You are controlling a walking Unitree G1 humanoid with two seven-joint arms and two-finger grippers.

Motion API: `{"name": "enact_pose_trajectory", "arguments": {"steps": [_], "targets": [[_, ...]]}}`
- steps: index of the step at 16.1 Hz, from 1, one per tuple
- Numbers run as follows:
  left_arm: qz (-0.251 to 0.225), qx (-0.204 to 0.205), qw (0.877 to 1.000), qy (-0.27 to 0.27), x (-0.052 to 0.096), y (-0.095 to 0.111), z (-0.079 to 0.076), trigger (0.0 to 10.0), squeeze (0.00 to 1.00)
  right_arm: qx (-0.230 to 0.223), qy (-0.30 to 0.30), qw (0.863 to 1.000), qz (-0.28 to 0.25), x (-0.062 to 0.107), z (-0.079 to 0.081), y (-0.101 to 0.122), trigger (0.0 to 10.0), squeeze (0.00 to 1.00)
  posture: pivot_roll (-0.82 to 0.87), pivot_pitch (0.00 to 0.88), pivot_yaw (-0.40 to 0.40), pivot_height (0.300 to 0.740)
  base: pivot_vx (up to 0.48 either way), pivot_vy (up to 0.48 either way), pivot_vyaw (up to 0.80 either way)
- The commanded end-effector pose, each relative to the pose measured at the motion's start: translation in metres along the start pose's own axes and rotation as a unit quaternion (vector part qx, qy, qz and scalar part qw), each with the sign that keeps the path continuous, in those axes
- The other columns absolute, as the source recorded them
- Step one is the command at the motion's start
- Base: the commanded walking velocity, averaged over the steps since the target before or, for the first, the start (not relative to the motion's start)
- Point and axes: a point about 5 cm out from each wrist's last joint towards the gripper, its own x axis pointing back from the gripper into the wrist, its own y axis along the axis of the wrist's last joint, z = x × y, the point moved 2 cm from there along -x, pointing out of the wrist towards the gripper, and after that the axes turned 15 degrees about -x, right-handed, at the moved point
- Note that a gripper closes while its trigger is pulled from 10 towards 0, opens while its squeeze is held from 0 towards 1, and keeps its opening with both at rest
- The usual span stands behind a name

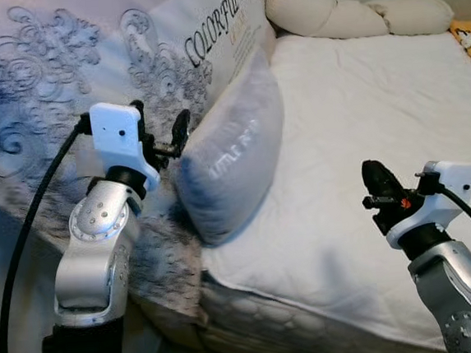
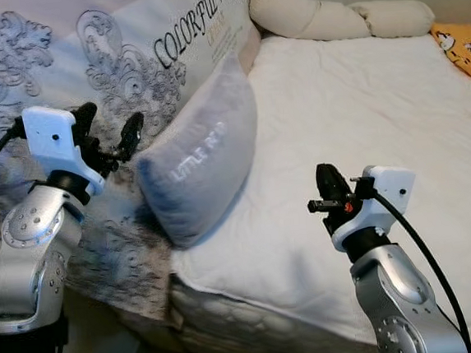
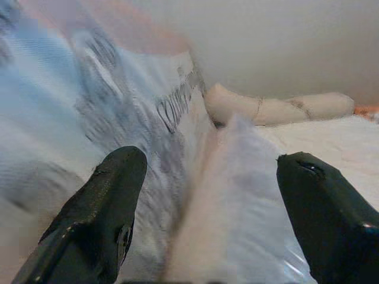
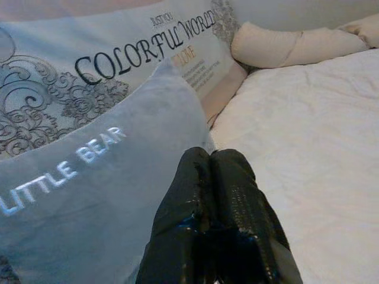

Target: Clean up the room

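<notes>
My left gripper (image 1: 168, 137) hangs with fingers spread just beside the grey pillow (image 1: 230, 160), which leans on the printed bedding (image 1: 55, 93) at the bed's (image 1: 364, 132) edge. I should straddle its corner fully before closing. My right gripper (image 1: 378, 182), fingers pressed together, moves over the mattress.
</notes>
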Motion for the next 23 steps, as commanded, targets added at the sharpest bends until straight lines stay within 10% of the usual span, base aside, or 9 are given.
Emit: {"name": "enact_pose_trajectory", "arguments": {"steps": [1,23], "targets": [[0.009,0.002,1.000,-0.012,0.001,-0.001,-0.009,10.0,0.16,0.011,-0.010,1.000,-0.007,0.003,-0.002,0.004,10.0,0.00,-0.13,0.000,0.062,0.740,0.000,-0.480,0.00],[0.105,0.006,0.994,-0.008,0.029,-0.049,-0.035,10.0,0.17,0.067,-0.100,0.991,0.056,0.005,-0.028,-0.024,10.0,0.00,-0.14,0.000,0.058,0.740,0.000,-0.480,-0.28]]}}
